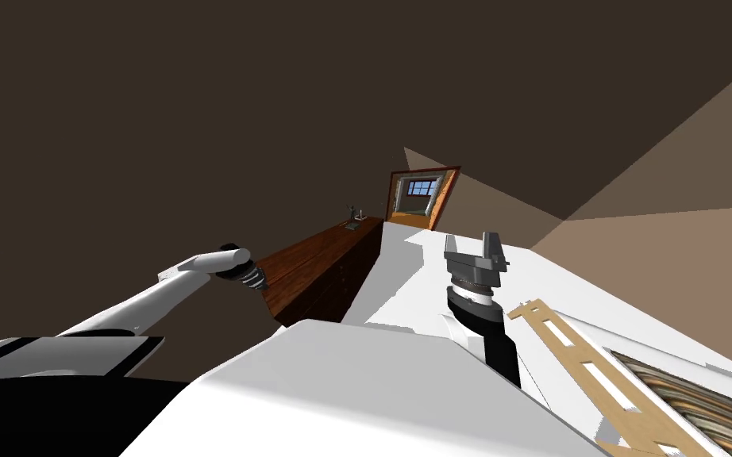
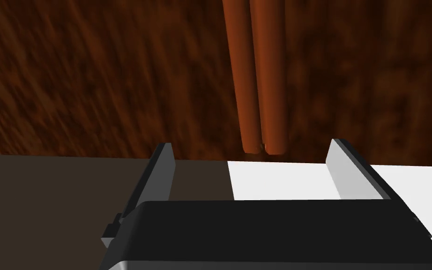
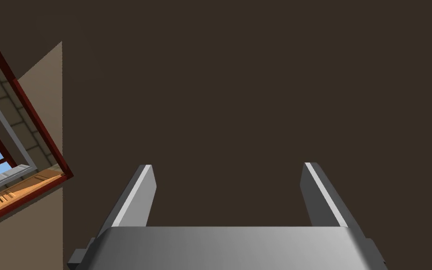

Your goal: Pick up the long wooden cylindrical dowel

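Two reddish-brown round rods (image 2: pixel 257 79) lie side by side on a dark wooden top (image 2: pixel 93 84), running away from my left gripper (image 2: pixel 255 161). Their near ends stop just short of the top's edge, a little beyond the gap between the fingers. I cannot tell which rod is the dowel. The left gripper is open and touches neither. In the head view my left forearm (image 1: pixel 198 270) reaches to the near end of a long dark wooden dresser (image 1: pixel 317 262). My right gripper (image 1: pixel 474 247) is raised in front of the chest, open and holding nothing (image 3: pixel 227 171).
Small objects (image 1: pixel 354 216) stand at the dresser's far end, under a framed window (image 1: pixel 421 194). A white surface (image 1: pixel 404 270) runs along the dresser's right side. A light wooden slatted piece (image 1: pixel 595 373) lies at the lower right. Dark walls surround the area.
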Tool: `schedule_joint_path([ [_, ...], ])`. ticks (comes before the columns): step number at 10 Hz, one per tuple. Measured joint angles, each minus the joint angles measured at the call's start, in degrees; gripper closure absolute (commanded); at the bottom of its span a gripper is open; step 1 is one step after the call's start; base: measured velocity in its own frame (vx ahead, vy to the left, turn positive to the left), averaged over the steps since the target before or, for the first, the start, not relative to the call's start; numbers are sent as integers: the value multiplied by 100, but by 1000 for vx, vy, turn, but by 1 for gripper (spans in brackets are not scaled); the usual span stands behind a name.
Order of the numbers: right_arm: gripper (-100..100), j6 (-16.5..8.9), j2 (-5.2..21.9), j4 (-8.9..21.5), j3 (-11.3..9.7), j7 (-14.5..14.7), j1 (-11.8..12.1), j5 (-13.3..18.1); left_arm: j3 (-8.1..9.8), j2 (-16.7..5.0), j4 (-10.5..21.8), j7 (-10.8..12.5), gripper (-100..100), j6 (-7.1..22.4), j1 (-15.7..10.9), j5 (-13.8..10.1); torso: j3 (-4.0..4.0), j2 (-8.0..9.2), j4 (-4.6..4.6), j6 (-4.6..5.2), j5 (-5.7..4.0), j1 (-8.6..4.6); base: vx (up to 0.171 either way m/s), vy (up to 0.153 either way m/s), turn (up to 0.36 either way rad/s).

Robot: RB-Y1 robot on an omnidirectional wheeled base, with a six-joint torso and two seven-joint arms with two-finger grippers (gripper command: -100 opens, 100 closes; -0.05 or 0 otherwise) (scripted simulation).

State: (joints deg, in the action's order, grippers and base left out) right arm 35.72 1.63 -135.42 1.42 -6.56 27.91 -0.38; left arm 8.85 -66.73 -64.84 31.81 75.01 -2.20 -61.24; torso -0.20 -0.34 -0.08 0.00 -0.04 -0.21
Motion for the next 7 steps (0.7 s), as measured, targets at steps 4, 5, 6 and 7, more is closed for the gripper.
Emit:
schedule_joint_path([
  [4, 0, 0, 0, 0, 0, 0, 0, 0, -35, -227, 563, 311, -100, 506, 63, -374, -4, -6, -2, -2, 0, -1, 130, -30, -214],
  [5, 0, 0, 0, 0, 0, 0, 0, 0, -39, -270, 709, 368, -100, 600, 95, -466, -5, -8, -2, -1, 0, -2, 78, -11, -91],
  [6, 0, 0, 0, 0, 1, 0, 1, 0, -61, -290, 821, 393, -100, 661, 62, -502, 2, 5, 0, -6, 1, 2, 57, -5, -121],
  [7, 0, 0, 0, 0, 0, 0, 0, 0, -50, -317, 868, 453, -100, 725, 114, -563, 8, 15, 3, -4, 1, 5, 83, -12, -189],
])
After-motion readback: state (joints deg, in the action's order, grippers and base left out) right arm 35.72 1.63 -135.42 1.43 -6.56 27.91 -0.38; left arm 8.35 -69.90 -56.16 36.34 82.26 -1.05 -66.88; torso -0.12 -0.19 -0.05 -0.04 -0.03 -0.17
